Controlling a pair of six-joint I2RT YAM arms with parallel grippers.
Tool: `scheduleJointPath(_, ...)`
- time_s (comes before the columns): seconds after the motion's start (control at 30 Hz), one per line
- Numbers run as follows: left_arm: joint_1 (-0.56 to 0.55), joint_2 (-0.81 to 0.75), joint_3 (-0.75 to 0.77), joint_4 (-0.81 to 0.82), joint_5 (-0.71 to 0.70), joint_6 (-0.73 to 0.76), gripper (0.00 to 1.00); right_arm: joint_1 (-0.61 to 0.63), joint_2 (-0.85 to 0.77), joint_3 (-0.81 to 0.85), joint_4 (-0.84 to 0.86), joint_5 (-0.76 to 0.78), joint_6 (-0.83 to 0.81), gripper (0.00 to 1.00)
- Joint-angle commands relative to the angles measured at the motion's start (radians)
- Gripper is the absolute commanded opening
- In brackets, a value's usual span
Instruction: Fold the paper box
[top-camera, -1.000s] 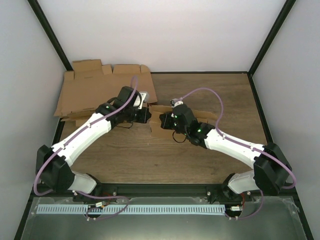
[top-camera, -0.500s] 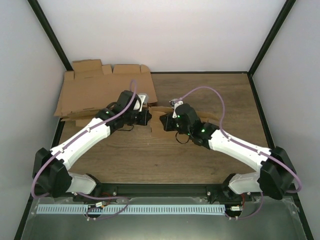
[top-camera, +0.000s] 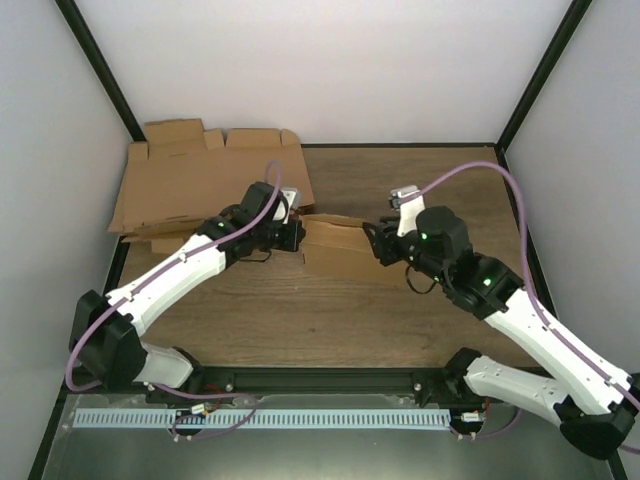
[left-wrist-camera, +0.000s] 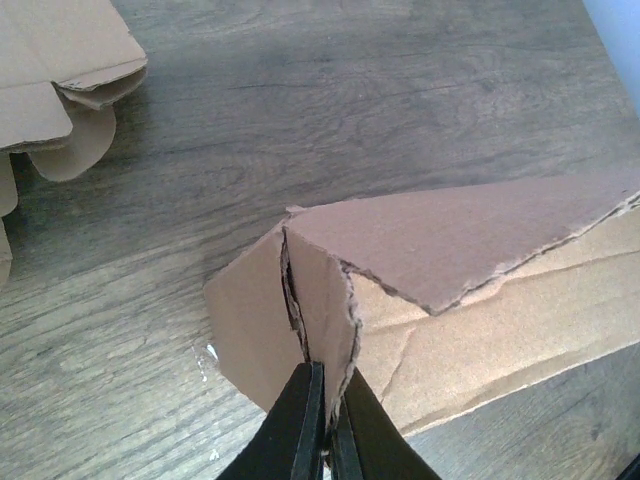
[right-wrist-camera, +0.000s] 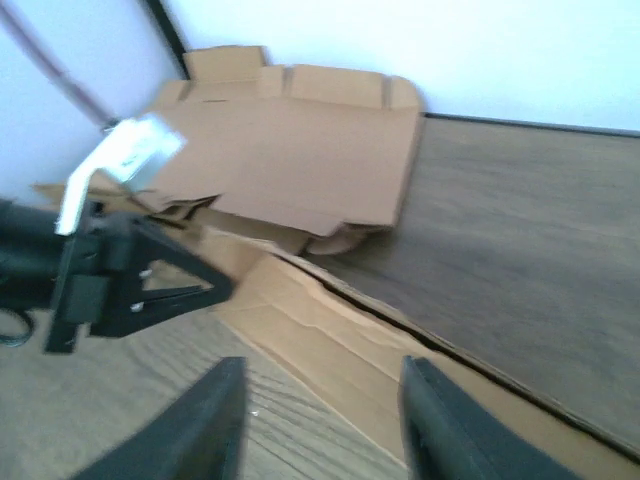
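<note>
Paper box (top-camera: 340, 250) flap nipped tight in L gripper (left-wrist-camera: 328, 372); R gripper (right-wrist-camera: 322, 370) spread; R wrist view blurry, contact unclear.

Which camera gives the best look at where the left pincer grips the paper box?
Left wrist: the left pincer is shut on a raised flap of the paper box, close up. Top external shows that small; right wrist is blurred.

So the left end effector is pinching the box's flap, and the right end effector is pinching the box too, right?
Not quite. The left end effector does pinch a flap of the box, but the right end effector is open and not closed on anything. The right wrist view shows it.
</note>
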Motion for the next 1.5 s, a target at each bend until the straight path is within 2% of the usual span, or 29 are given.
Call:
scheduleJointPath(0.0, -0.03, 0.049, -0.016, -0.113, -0.027, -0.004, 0.04, -0.035, -0.037, 0.064, -0.236, 0.207, -0.057, 0.53)
scheduleJointPath(0.07, -0.031, 0.047, -0.003, -0.118, -0.036, -0.003, 0.04, -0.047, -0.033, 0.079, -0.285, 0.251, -0.055, 0.6)
scheduleJointPath(0.27, -0.031, 0.063, 0.07, -0.164, -0.079, 0.018, 0.04, -0.068, -0.041, 0.08, -0.345, 0.259, -0.042, 0.67)
scheduleJointPath(0.4, -0.031, 0.061, 0.09, -0.173, -0.094, 0.027, 0.04, -0.084, -0.057, 0.082, -0.391, 0.313, -0.051, 0.83)
scheduleJointPath(0.43, -0.031, 0.061, 0.09, -0.174, -0.096, 0.028, 0.04, -0.096, -0.055, 0.083, -0.402, 0.338, -0.05, 0.84)
scheduleJointPath(0.57, -0.031, 0.062, 0.089, -0.174, -0.1, 0.033, 0.04, -0.202, -0.039, 0.086, -0.384, 0.252, -0.115, 0.78)
scheduleJointPath(0.67, -0.031, 0.062, 0.087, -0.173, -0.103, 0.035, 0.04, -0.29, 0.0, 0.103, -0.384, 0.072, -0.184, 0.75)
scheduleJointPath(0.8, -0.031, 0.059, 0.085, -0.173, -0.109, 0.039, 0.04, -0.304, 0.049, 0.129, -0.405, 0.01, -0.217, 0.68)
scheduleJointPath(1.0, -0.031, 0.057, 0.099, -0.175, -0.11, 0.049, 0.04, -0.304, 0.122, 0.125, -0.398, -0.025, -0.246, 0.66)
scheduleJointPath(1.1, -0.031, 0.057, 0.107, -0.181, -0.117, 0.053, 0.04, -0.304, 0.142, 0.13, -0.398, -0.029, -0.255, 0.58)
scheduleJointPath(1.27, -0.031, 0.044, 0.125, -0.21, -0.156, 0.056, 0.04, -0.303, 0.157, 0.139, -0.402, -0.077, -0.243, 0.35)
scheduleJointPath(1.47, -0.03, -0.019, 0.11, -0.234, -0.23, 0.05, 0.04, -0.303, 0.18, 0.135, -0.339, -0.234, -0.178, 0.28)
